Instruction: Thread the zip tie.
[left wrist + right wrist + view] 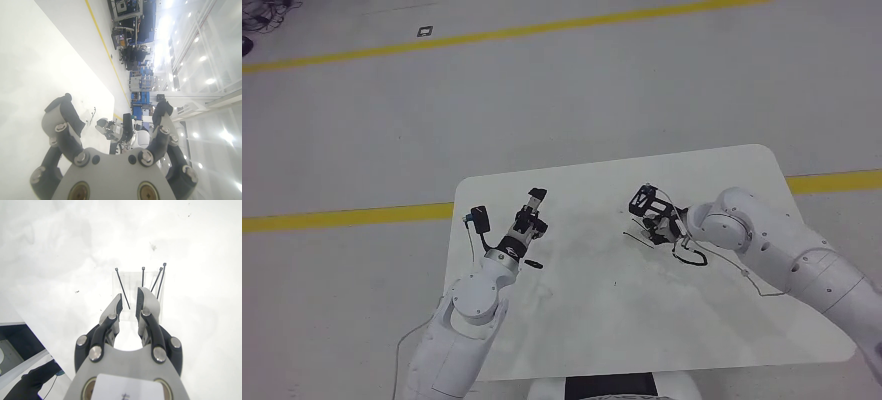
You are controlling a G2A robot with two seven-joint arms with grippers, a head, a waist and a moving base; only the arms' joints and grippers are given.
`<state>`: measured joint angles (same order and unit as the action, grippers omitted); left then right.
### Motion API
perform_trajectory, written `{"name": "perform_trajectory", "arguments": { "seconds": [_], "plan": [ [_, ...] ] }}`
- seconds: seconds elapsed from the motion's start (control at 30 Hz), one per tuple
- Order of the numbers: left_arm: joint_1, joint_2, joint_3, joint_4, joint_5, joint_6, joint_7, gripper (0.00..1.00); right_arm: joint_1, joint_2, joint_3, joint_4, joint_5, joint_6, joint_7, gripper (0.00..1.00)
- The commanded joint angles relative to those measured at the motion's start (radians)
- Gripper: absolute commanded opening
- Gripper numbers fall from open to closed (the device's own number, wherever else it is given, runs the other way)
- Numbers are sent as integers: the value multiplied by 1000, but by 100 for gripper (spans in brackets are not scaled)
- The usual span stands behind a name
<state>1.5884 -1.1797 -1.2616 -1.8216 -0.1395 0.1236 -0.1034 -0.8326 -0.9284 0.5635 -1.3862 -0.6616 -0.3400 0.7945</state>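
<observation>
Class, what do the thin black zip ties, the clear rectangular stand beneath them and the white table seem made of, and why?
Thin black zip ties: likely nylon plastic, matte; slim straight strips with square heads.
Clear rectangular stand: probably acrylic, smooth; the table shows through.
White table: perhaps laminate, smooth, faintly smudged; uncertain.

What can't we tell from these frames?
- Right wrist view: tails of three ties are hidden behind a finger of the right gripper.
- Same view: the holder near edge is covered by the gripper.
- Top view: ties too small to count.
- Left wrist view: ties tiny, far off.
</observation>
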Motion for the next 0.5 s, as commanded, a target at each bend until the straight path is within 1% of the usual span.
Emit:
{"name": "perform_trajectory", "arguments": {
  "seconds": [0.0, 0.23, 0.47],
  "plan": [
    [0, 0, 0, 0, 0, 0, 0, 100, 13, 0, -19, 9, -6, 0, -8, 16],
    [0, 0, 0, 0, 0, 0, 0, 100, 52, -10, -76, 55, -17, 0, -43, 16],
    [0, 0, 0, 0, 0, 0, 0, 100, 92, -37, -141, 120, -2, 0, -74, 16]
  ]
}}
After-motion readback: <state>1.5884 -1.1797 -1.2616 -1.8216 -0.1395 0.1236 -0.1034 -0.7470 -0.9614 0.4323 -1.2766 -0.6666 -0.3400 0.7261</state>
